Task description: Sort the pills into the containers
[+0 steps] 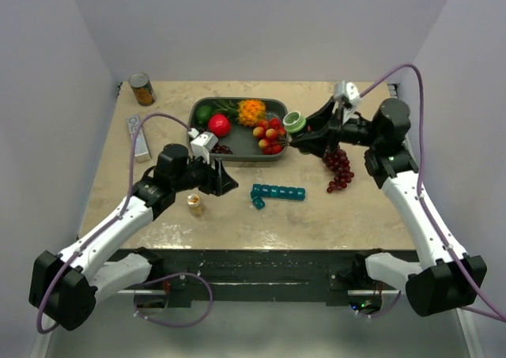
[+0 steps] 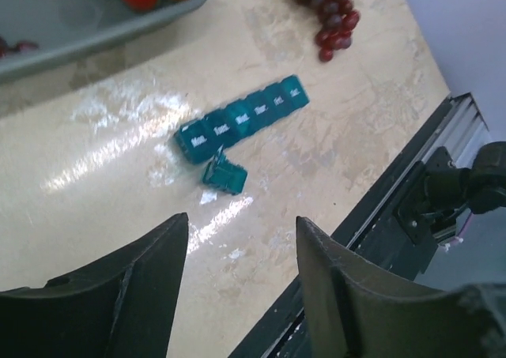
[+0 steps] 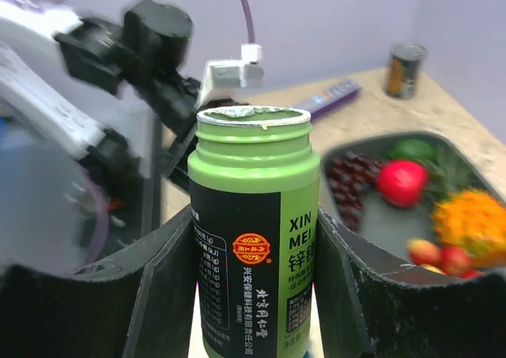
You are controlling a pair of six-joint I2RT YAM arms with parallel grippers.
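The containers (image 1: 278, 193) are a teal strip of cells lying mid-table, with one separate teal cell (image 1: 258, 203) at its left end. In the left wrist view the strip (image 2: 241, 119) and the loose cell (image 2: 224, 172) lie ahead of my left gripper (image 2: 241, 225), which is open and empty above bare tabletop. My right gripper (image 3: 253, 216) is shut on an uncapped green pill bottle (image 3: 253, 160), held over the tray's right end (image 1: 294, 122). No pills show.
A grey fruit tray (image 1: 237, 154) sits at the back centre and dark grapes (image 1: 338, 167) lie to its right. A small gold item (image 1: 195, 205) stands under my left arm. A tin can (image 1: 141, 88) and a remote (image 1: 139, 135) are at the back left.
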